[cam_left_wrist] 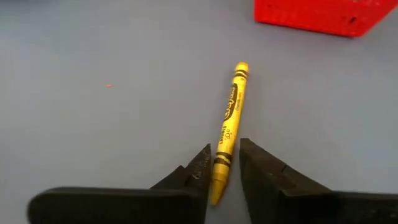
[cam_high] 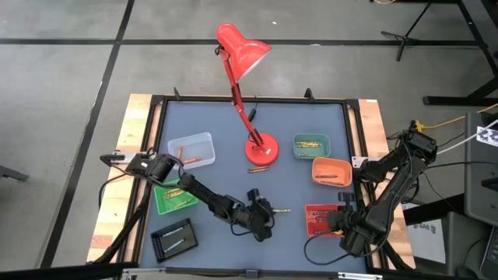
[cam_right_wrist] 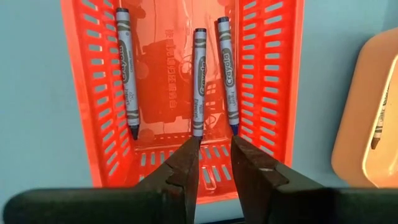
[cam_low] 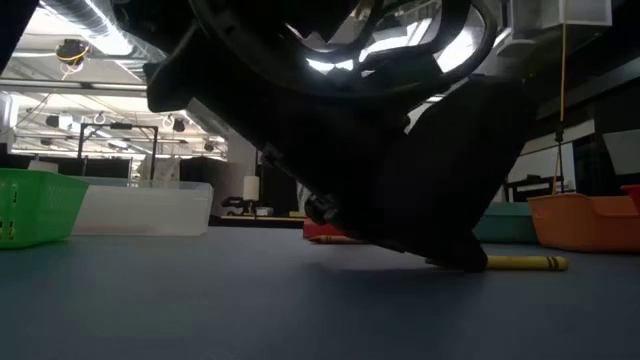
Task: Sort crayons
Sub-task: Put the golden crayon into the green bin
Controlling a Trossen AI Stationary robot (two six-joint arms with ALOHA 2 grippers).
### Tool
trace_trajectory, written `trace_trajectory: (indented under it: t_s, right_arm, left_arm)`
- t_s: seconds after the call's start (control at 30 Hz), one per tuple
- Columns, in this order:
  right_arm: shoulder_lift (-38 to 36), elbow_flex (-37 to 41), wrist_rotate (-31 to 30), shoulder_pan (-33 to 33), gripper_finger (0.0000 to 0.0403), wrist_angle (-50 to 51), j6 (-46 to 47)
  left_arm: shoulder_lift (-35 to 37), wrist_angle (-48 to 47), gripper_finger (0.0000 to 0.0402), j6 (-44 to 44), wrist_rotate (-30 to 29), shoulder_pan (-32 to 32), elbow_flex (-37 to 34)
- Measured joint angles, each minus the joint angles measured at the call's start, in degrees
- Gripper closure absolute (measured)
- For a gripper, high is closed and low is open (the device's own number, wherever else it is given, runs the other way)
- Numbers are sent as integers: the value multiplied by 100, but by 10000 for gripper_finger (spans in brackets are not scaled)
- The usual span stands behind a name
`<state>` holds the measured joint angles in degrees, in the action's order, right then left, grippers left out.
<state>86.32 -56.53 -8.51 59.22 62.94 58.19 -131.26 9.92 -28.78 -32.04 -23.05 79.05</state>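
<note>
Left gripper low at table, fingers slightly parted astride yellow crayon lying near red tray; right gripper narrowly open, empty, over three grey-wrapped crayons.

We are reaching our left arm from the desk's left side toward its middle, left gripper lowered to the surface, fingers slightly parted. Our right gripper is hovering near the near right corner, fingers narrowly parted.
</note>
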Motion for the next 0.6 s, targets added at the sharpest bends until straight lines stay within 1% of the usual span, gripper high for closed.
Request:
trace_trajectory:
  t_s: [0.17,0.3,0.43,0.53,0.6]
  right_arm:
    - [0,0,0,0,310,2,0]
    - [0,-14,14,0,310,22,0]
    - [0,-207,52,0,310,202,0]
    - [0,-395,49,0,310,581,4]
    - [0,-503,8,0,310,870,2]
  left_arm:
    - [2,32,370,84,327,66,0]
    - [7,38,394,84,390,116,0]
    - [7,147,394,-40,464,185,-2]
    - [61,203,395,-113,510,270,-8]
    - [101,354,397,-10,481,351,-25]
